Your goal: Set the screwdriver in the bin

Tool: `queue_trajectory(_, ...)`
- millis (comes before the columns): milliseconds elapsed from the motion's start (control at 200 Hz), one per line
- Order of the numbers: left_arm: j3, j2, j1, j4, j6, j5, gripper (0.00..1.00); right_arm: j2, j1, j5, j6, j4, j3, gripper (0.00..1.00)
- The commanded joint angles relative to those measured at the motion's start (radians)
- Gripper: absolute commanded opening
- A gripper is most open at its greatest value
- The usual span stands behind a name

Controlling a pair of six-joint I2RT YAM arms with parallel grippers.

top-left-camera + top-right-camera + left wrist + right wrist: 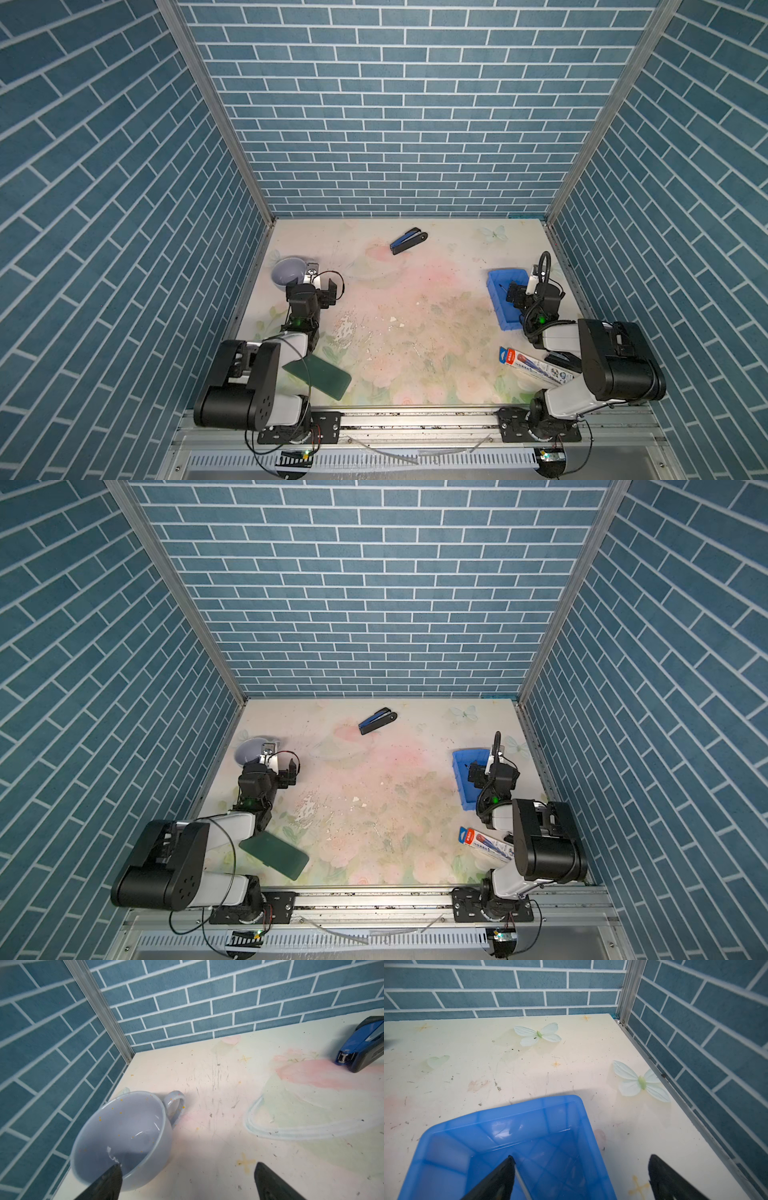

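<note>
Rail (415, 419): bottom edge of both top views, carrying my left arm (245, 382) and my right arm (615, 361)
Green case (320, 376): dark and flat, lower left on the table (415, 299), one corner tucked under my left arm
Printed package (536, 368): red, white and blue, lying flat at lower right, its right end hidden behind my right arm
Bin (498, 309): bright blue open tray at the right of both top views, at mid height, near the right wall
Right gripper (581, 1158): released, fingers spread wide with nothing between them; it hangs over the bin, one finger above the tray's inside, the other past its wall above bare table
Screwdriver (504, 287): inside the bin; only a thin silver bit of shaft shows beside my right gripper's left finger, the handle is hidden beneath my right gripper, so I cannot tell how it lies
Left gripper (188, 1166): released too, fingers wide and holding nothing, at the left of both top views, at mid height
Cup (289, 270): lavender, upright, just beyond my left gripper, close to the left wall, handle turned toward the table's middle
Stapler-like tool (408, 241): blue and black, upper middle of the table, well apart from both grippers
Brick wall (415, 124): blue, closing the table's far edge and both sides
</note>
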Motion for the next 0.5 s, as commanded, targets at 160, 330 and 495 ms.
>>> queue_trajectory(160,0.023,0.095,0.024,0.062,-0.057,0.007,1.0,0.005,-0.006,-0.007,0.014,0.01,0.01,0.99)
queue_trajectory(330,0.021,0.097,0.032,0.073,-0.062,0.014,1.0,0.005,-0.008,-0.006,0.016,0.009,0.011,0.99)
queue_trajectory(495,0.019,0.098,0.032,0.077,-0.06,0.012,1.0,0.004,-0.01,-0.003,0.019,0.009,0.012,0.99)
